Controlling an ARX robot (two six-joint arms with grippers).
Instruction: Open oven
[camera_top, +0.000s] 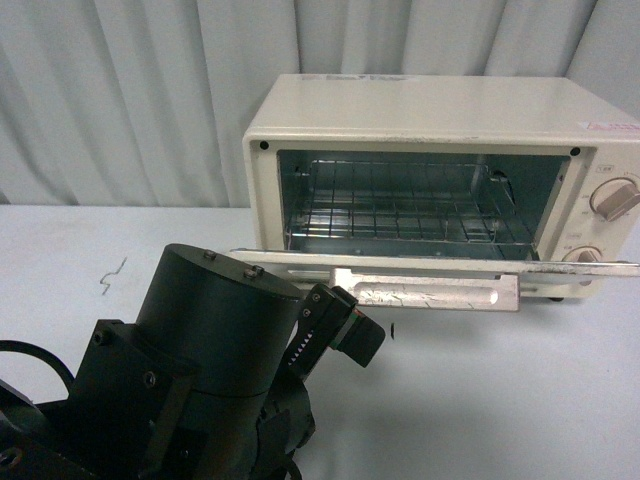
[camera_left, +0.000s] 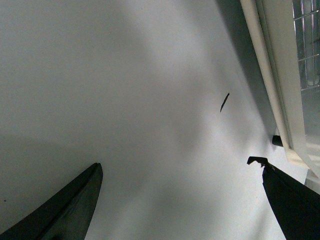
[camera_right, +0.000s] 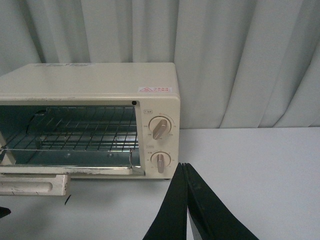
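flat, cool, even light from above, nothing blown out. front view's a bit soft and grainy. in the left wrist view the oven (camera_left: 280, 70) drops a soft shadow on the table (camera_left: 125, 90), and the left gripper (camera_left: 176, 162) is just black silhouette.

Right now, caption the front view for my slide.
Toaster oven, door folded down, wire rack exposed; left end effector near the handle.

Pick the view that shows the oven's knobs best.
Right wrist view: upper knob and lower knob both face the camera, whole. Front view crops the upper one at the frame edge, and the open door hides part of the lower. Left wrist view shows no knobs, only the oven edge.
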